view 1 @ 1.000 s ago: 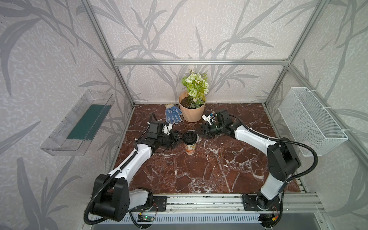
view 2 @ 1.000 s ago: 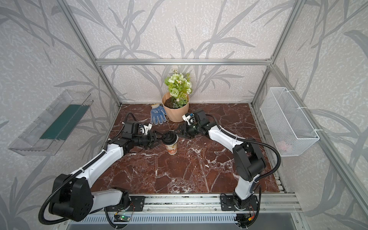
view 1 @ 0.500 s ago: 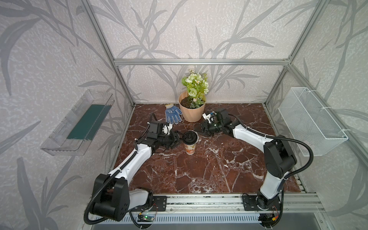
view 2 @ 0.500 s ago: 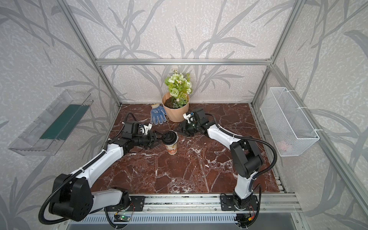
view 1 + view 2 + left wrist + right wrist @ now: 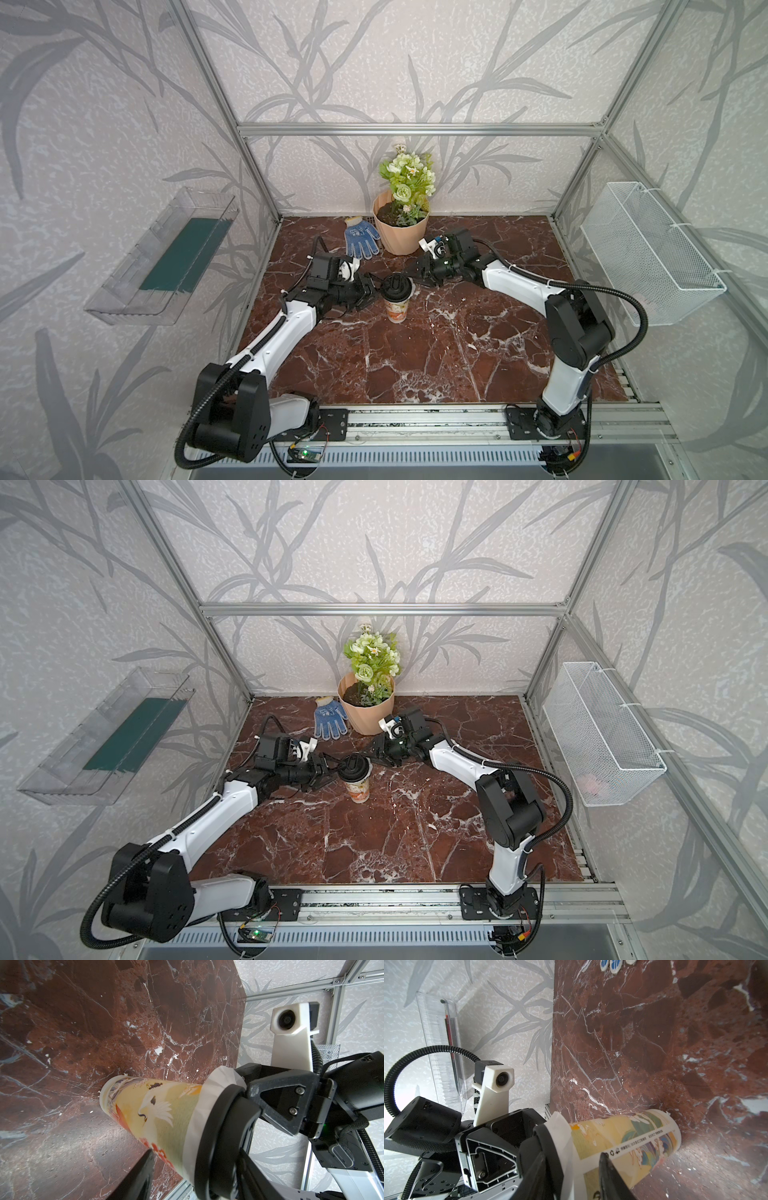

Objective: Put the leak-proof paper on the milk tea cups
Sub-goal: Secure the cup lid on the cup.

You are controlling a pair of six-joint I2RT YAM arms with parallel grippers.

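Observation:
The milk tea cup [image 5: 395, 309] [image 5: 359, 789] stands upright mid-table, white with an orange-red print. The leak-proof paper [image 5: 216, 1078] [image 5: 560, 1126] is crimped over its rim under a black domed lid [image 5: 397, 284] [image 5: 218, 1136]. My left gripper [image 5: 372, 291] [image 5: 196, 1150] reaches in from the left, turned on edge. One finger lies over the lid's top, the other beside the cup wall, jaws apart. My right gripper [image 5: 415, 278] [image 5: 571, 1154] straddles the lid's far-right edge the same way, open.
A peach flower pot [image 5: 399, 232] with green flowers stands at the back, with a blue glove [image 5: 359, 241] beside it. A white wire basket [image 5: 648, 249] hangs on the right wall. A clear tray [image 5: 166, 257] hangs on the left wall.
My right gripper has come in toward the cup's lid and its jaws have narrowed. The left arm and the cup have not moved.

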